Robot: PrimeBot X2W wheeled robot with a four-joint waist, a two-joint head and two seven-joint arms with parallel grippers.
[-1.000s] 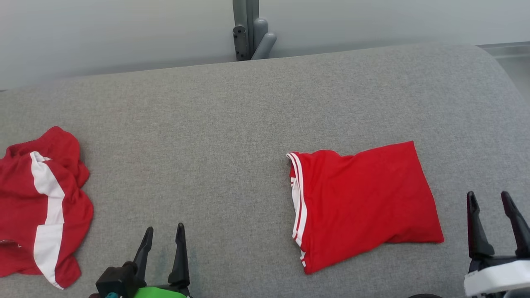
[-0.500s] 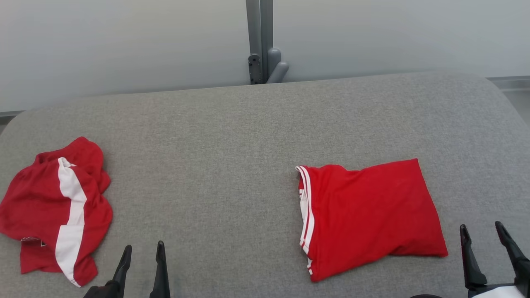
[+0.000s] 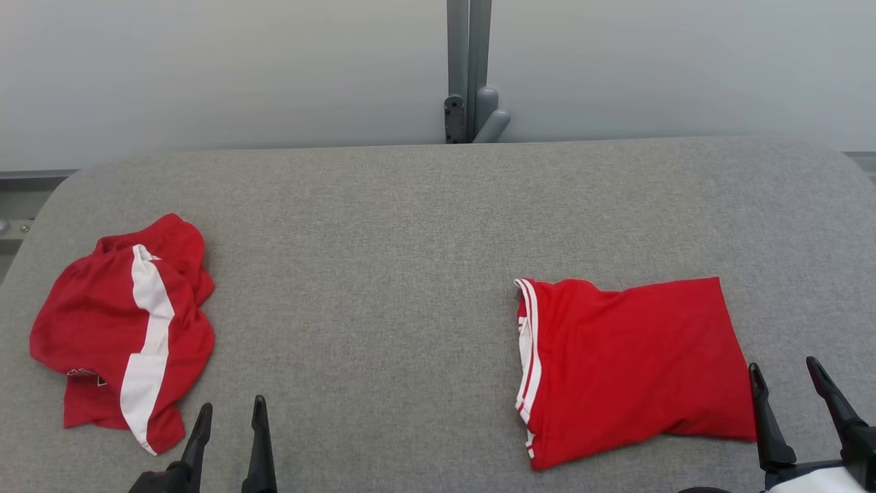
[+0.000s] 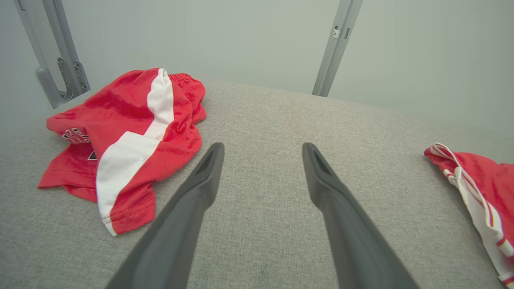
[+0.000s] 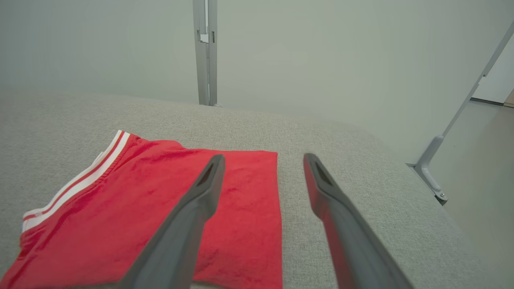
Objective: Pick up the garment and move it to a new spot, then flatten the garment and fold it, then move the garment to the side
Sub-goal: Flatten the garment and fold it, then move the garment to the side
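Note:
A crumpled red garment (image 3: 102, 329) with a white stripe lies at the left of the grey padded table (image 3: 383, 239); the left wrist view shows this crumpled garment (image 4: 120, 120) ahead and to the left. A folded red garment (image 3: 629, 363) with white-striped trim lies flat at the right. My left gripper (image 3: 232, 404) is open and empty, just right of the crumpled one and apart from it, its fingers spread (image 4: 263, 146). My right gripper (image 3: 783, 365) is open and empty by the folded garment's (image 5: 160, 208) near right corner, one finger over its edge (image 5: 264, 157).
A grey metal post (image 3: 469, 68) with a bracket stands against the pale wall behind the table's far edge. The table's corners are rounded; the right edge (image 5: 401, 192) drops to the floor beside another slanted post (image 5: 453, 132). Bare grey fabric lies between the two garments.
The head camera has moved, so the whole picture has shifted right and down. Both grippers sit lower in the view. Neither garment has moved on the table.

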